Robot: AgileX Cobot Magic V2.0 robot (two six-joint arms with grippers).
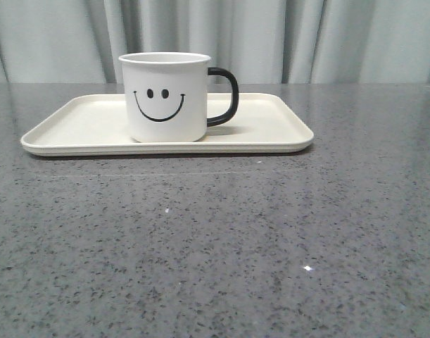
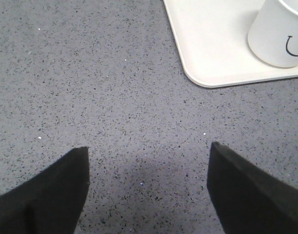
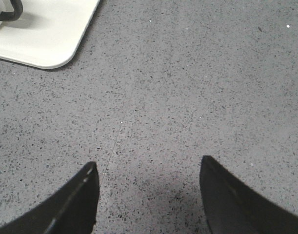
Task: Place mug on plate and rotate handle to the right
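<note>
The white mug [image 1: 165, 97] with a black smiley face stands upright on the cream plate [image 1: 74, 120], near its middle. Its black handle [image 1: 225, 95] points to the right in the front view. The mug's lower body [image 2: 278, 34] and a plate corner [image 2: 207, 53] show in the left wrist view. The handle [image 3: 9, 9] and another plate corner [image 3: 46, 39] show in the right wrist view. My left gripper [image 2: 149, 156] is open and empty over bare table, apart from the plate. My right gripper [image 3: 149, 168] is open and empty over bare table. Neither gripper shows in the front view.
The grey speckled table [image 1: 215, 239] stretches in front of the plate. A pale curtain [image 1: 306, 35] hangs behind the table's far edge.
</note>
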